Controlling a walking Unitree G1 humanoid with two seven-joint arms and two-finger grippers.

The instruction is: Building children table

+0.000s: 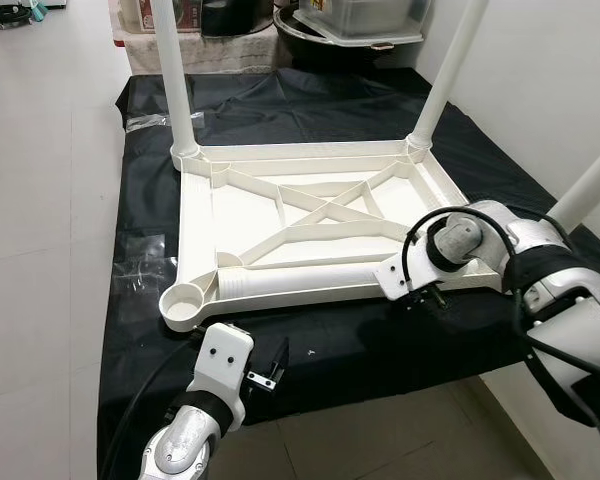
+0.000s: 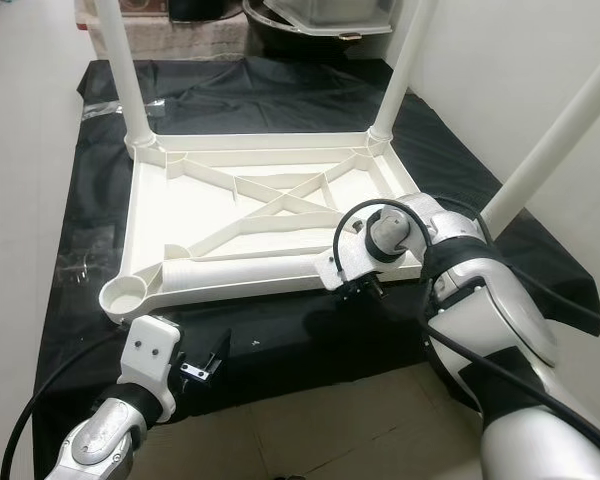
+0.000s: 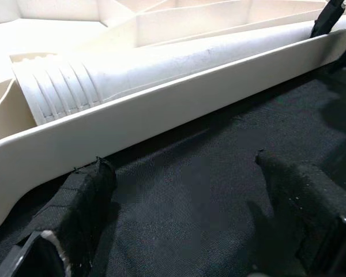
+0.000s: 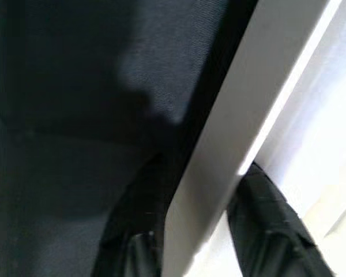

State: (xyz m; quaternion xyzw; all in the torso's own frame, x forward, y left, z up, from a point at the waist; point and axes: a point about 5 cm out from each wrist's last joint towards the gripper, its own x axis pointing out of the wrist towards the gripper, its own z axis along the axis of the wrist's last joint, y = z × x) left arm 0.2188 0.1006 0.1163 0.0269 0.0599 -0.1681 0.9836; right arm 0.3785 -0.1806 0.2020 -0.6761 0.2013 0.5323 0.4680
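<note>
A white table top point(image 1: 195, 215) lies upside down on a black cloth point(image 1: 360, 345). Upright legs stand in its far left point(image 1: 175, 70), far right point(image 1: 450, 70) and near right point(image 1: 590, 180) corners. The near left socket point(image 1: 187, 298) holds nothing. A loose leg point(image 1: 300, 280) lies inside along the near rim, its ribbed end point(image 3: 52, 86) toward that socket. My right gripper point(image 1: 420, 298) straddles the near rim point(image 4: 219, 173), one finger inside and one outside, partly open around it. My left gripper point(image 1: 272, 362) is open, low over the cloth just in front of the rim.
The cloth's near edge runs just under my arms, with tile floor point(image 1: 40, 200) to the left. Dark and clear bins point(image 1: 360, 20) stand behind the cloth. A white wall point(image 1: 560, 80) closes the right side. Clear plastic wrap point(image 1: 140, 265) lies on the cloth's left part.
</note>
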